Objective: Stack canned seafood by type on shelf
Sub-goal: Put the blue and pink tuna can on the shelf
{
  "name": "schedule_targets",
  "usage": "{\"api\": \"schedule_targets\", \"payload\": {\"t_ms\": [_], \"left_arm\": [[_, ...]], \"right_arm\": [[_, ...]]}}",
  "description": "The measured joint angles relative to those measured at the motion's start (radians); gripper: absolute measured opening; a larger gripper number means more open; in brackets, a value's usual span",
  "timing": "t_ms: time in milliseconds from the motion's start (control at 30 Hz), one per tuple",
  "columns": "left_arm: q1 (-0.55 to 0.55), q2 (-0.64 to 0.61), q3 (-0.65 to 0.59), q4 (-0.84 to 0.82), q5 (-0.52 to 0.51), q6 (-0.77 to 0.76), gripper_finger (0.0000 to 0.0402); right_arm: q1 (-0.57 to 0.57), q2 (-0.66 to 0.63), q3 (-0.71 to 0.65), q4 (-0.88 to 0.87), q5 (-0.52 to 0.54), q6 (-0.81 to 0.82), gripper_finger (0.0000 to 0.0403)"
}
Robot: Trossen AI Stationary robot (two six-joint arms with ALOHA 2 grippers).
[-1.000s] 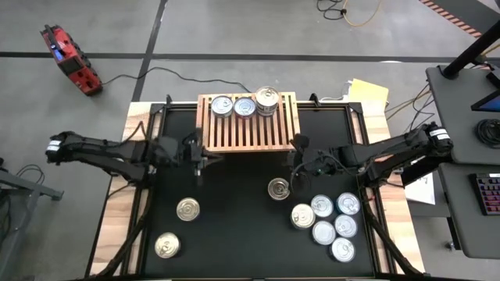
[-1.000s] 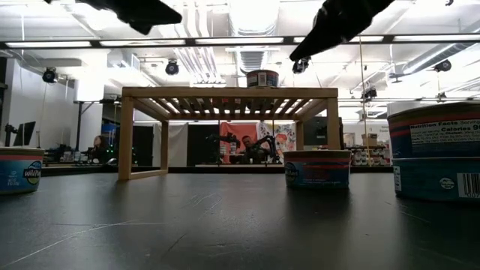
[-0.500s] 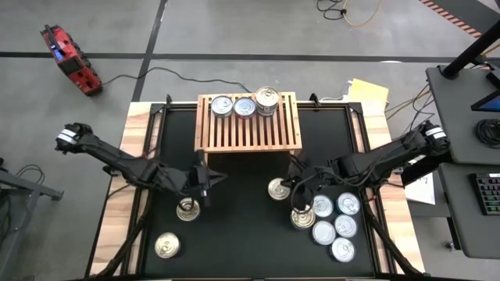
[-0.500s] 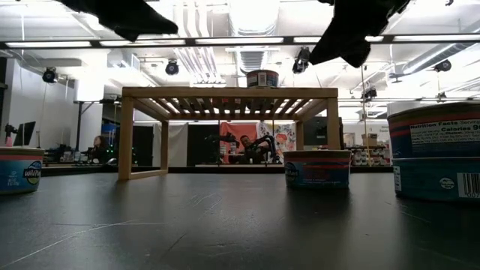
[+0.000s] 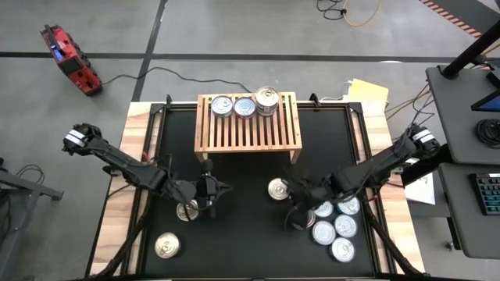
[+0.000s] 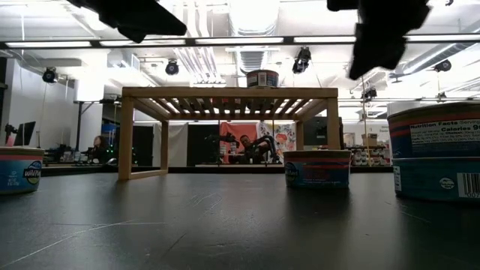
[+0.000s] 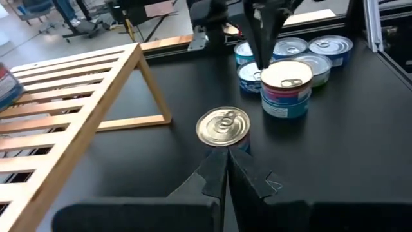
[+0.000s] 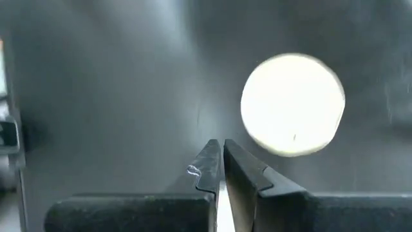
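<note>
Left tool (image 5: 209,204) closed, empty, above the black table (image 5: 242,242) beside a loose tin (image 5: 187,209). Right tool (image 5: 294,220) closed, empty, at the edge of the tin cluster (image 5: 334,228). Lone tin (image 5: 278,189) sits between them. Beyond, shelf (image 5: 248,133) carries four tins (image 5: 244,104) along its far edge.

The right-edge can (image 6: 439,150) label reads "Nutrition Facts", "Calories 9".
</note>
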Motion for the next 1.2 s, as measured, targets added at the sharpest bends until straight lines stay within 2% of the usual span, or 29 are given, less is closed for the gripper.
{"api": "schedule_targets", "payload": {"t_ms": [233,400,500,800,1200], "left_arm": [[-0.008,0.045,0.04,-0.003,0.0,0.019,0.0],[-0.009,0.061,0.04,-0.007,0.0,0.026,0.0],[-0.01,0.071,0.04,-0.008,0.0,0.026,0.0],[-0.01,0.102,0.039,-0.004,0.0,0.026,0.0],[-0.01,0.104,0.039,-0.011,0.0,0.008,0.0]], "right_arm": [[0.077,0.12,0.182,-0.28,-0.051,0.089,0.0013],[0.092,0.152,0.224,-0.365,-0.07,0.136,0.0013],[0.092,0.155,0.217,-0.359,-0.057,0.136,0.0013],[0.042,0.193,0.213,-0.344,0.201,0.068,0.0013],[-0.082,0.324,0.213,-0.282,0.212,-0.07,0.0013]]}}
